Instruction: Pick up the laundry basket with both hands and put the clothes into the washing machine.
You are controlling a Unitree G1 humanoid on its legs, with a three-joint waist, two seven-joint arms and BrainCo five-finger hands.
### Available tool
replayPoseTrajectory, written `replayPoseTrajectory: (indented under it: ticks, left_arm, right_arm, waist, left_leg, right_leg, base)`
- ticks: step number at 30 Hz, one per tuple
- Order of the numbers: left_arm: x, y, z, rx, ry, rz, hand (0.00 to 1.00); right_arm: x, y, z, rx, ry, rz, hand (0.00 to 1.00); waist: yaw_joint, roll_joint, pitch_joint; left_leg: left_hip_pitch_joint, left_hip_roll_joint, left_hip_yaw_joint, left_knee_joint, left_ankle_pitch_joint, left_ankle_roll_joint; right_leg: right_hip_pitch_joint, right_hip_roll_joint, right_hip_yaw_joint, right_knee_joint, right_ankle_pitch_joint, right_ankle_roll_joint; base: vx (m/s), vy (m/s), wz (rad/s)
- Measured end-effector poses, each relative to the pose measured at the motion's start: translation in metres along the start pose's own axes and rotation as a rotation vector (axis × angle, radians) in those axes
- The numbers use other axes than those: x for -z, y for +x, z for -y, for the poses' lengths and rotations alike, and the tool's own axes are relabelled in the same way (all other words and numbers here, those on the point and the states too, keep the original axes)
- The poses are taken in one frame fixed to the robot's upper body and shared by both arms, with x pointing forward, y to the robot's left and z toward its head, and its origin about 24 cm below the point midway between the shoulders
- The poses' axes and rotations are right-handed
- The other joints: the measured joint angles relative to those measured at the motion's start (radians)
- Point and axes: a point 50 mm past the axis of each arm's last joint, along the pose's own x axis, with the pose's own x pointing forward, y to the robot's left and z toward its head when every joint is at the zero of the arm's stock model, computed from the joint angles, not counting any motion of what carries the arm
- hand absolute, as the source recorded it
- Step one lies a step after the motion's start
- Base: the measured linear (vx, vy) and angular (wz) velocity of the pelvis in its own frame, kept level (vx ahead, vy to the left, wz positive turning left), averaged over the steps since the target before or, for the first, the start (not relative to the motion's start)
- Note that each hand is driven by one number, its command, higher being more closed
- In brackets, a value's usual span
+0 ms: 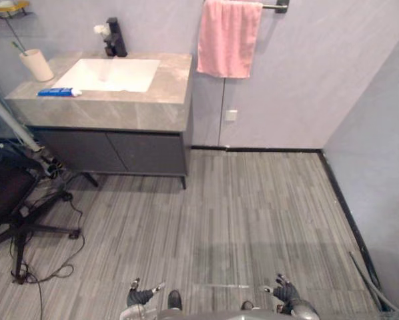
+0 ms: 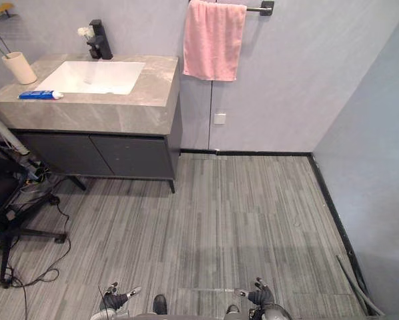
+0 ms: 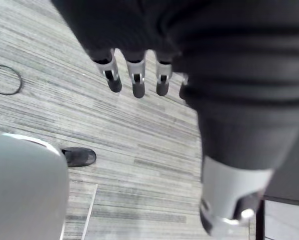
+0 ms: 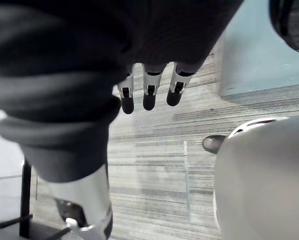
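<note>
My left hand (image 1: 141, 296) hangs low at the bottom edge of the head views, left of centre, over bare floor. Its fingers (image 3: 138, 80) are straight and hold nothing. My right hand (image 1: 287, 292) hangs at the bottom edge, right of centre, also over the floor. Its fingers (image 4: 149, 92) point straight out, with nothing between them and the thumb (image 4: 84, 200).
A grey vanity (image 1: 113, 100) with a white sink (image 1: 109, 73) stands at the far left against the wall, a pink towel (image 1: 227, 39) hanging beside it. A black office chair (image 1: 13, 200) is at the left. A wall (image 1: 379, 173) closes the right side. Grey plank floor (image 1: 253, 213) lies ahead.
</note>
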Motion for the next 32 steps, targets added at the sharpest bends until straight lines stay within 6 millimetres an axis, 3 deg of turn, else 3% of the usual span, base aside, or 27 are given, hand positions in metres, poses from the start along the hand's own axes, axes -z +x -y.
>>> replayPoseTrajectory:
  ticks: [10, 32]
  left_arm:
    - [0.008, -0.001, -0.007, -0.022, -0.082, -0.042, 0.00]
    - [0.008, 0.000, -0.004, 0.003, -0.070, -0.035, 0.00]
  right_arm:
    - [0.011, -0.002, 0.002, 0.030, 0.061, -0.043, 0.00]
    - [0.015, -0.003, 0.003, 0.032, 0.051, -0.065, 0.00]
  waist:
    - [-0.011, -0.025, -0.015]
    - [-0.017, -0.037, -0.008]
  left_leg:
    - [0.033, -0.032, -0.014, 0.000, 0.000, 0.000]
    - [0.100, -0.032, 0.015, -0.001, -0.013, 0.017]
  right_leg:
    - [0.051, -0.020, 0.011, -0.025, 0.007, 0.012]
    - [0.107, -0.020, 0.039, -0.039, 0.005, 0.020]
  base:
    - [0.03, 0.022, 0.04]
    - [0.00, -0.007, -0.04]
